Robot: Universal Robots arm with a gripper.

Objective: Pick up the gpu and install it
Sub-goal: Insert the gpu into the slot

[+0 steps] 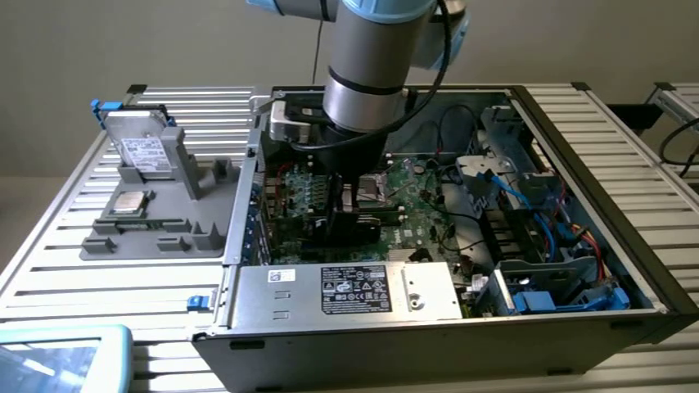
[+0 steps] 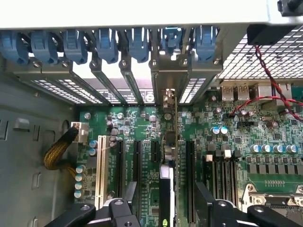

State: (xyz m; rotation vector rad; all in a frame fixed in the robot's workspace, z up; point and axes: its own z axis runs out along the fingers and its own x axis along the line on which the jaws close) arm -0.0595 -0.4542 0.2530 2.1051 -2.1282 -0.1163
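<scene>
Standing edge-on in its motherboard (image 2: pixel 236 142) slot, one gpu (image 2: pixel 166 189); gripper (image 2: pixel 163 215) spread wide around it

gpu (image 2: pixel 169 156) upright in the motherboard (image 2: pixel 265 142) slot, seemingly between open jaws

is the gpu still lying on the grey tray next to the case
No, the gpu stands edge-on in a motherboard slot inside the case, between the open gripper fingers.

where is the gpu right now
The gpu stands on edge in a motherboard slot inside the case, its bracket at the rear slots, between the open jaws.
</scene>
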